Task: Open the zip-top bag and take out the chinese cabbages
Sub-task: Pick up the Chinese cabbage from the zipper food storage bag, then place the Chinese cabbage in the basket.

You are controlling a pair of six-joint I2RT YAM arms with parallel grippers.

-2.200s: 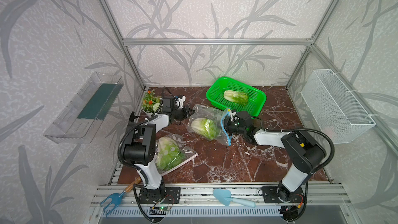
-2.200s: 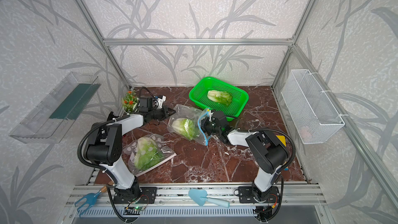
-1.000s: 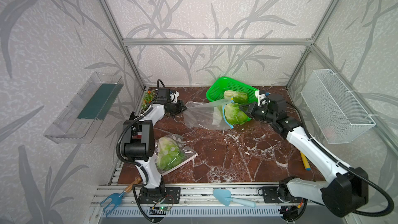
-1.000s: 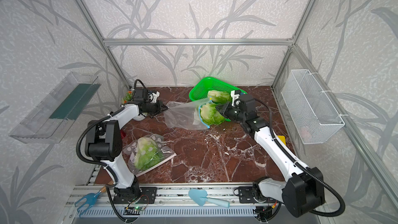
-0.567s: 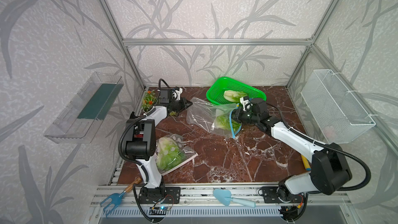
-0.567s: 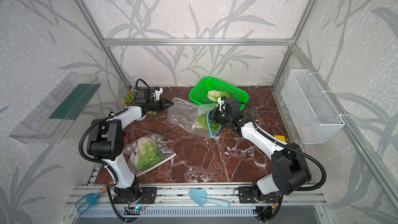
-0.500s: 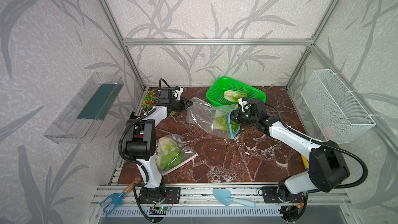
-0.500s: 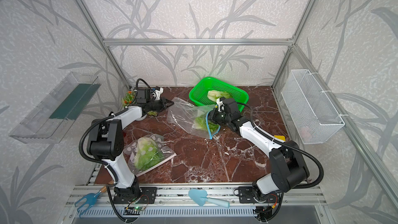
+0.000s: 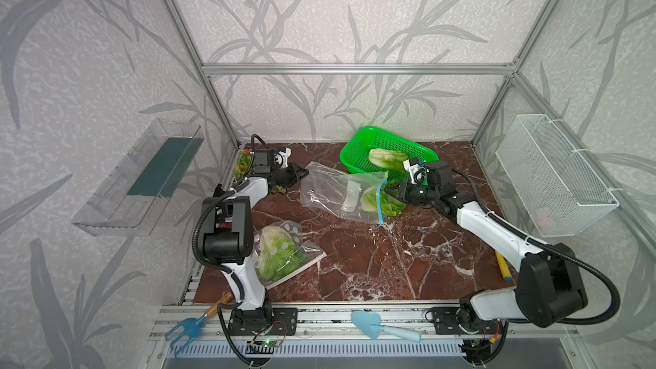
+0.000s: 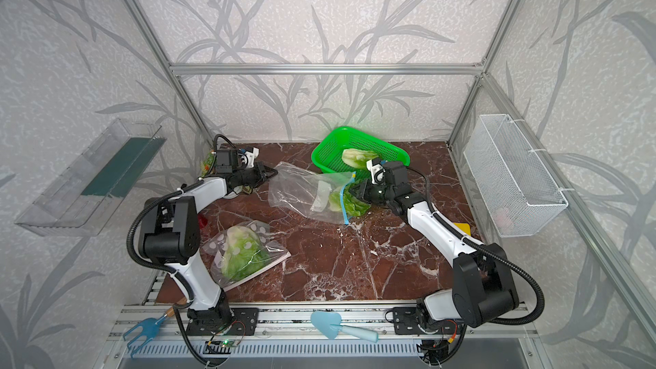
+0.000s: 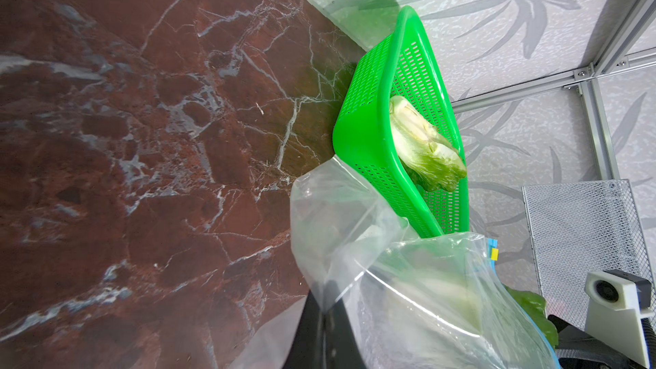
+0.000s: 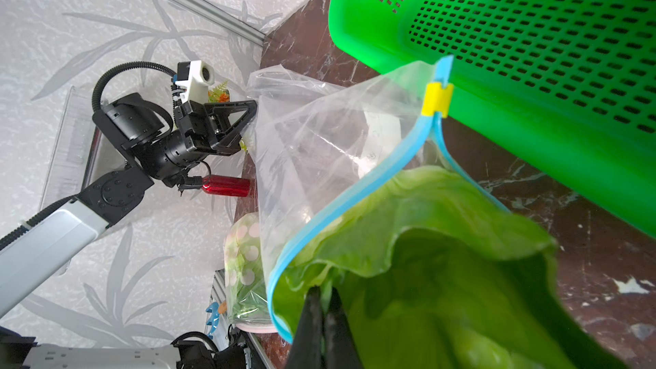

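Raised, right claw [image 9: 391, 192] (pinching cabbage [image 9: 369, 200]), arm [image 9: 490, 225] stretched forward

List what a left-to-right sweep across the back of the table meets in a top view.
Clear wall shelf → potted flowers → left gripper → zip-top bag (left jaws shut on its corner) → right gripper (jaws shut on the cabbage at the bag's mouth) → wire basket. Green basket skipped: overlaps the bag.
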